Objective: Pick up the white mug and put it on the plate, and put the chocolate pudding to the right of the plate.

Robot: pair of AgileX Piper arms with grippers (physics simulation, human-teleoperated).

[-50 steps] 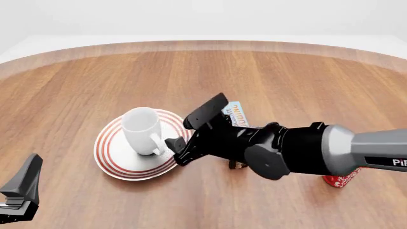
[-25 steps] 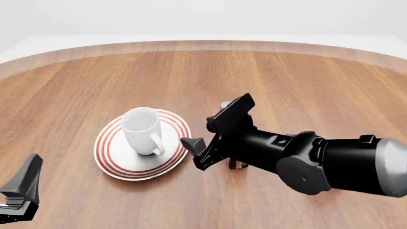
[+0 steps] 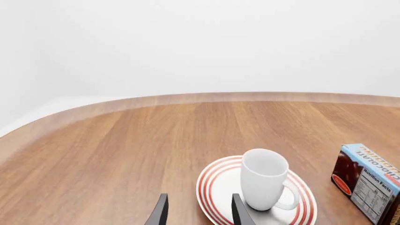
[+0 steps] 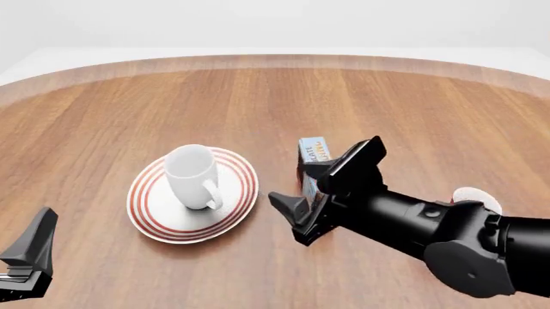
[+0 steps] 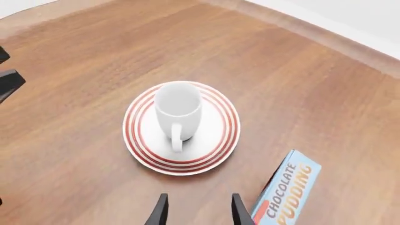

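The white mug [image 4: 190, 172] stands upright on the red-ringed plate [image 4: 154, 206], its handle toward the near right. The chocolate pudding box [image 4: 313, 151] stands just right of the plate, its lower part hidden behind my right arm. My right gripper [image 4: 290, 219] is open and empty, hovering near the plate's right edge in front of the box. My left gripper [image 4: 28, 257] is open and empty at the near left. The left wrist view shows its open gripper [image 3: 198, 215], the mug [image 3: 263, 180], the plate [image 3: 216, 187] and the box [image 3: 368, 180]. The right wrist view shows its open gripper [image 5: 198, 213], the mug [image 5: 178, 110], the plate [image 5: 140, 140] and the box [image 5: 287, 192].
The rim of another mug [image 4: 471, 195] peeks out behind my right arm at the right. The wooden table's curved far edge [image 4: 275, 61] runs across the back.
My right arm has drawn back to the right and toward the near side, away from the mug, uncovering the pudding box. The mug stays on the plate. The left gripper has not moved.
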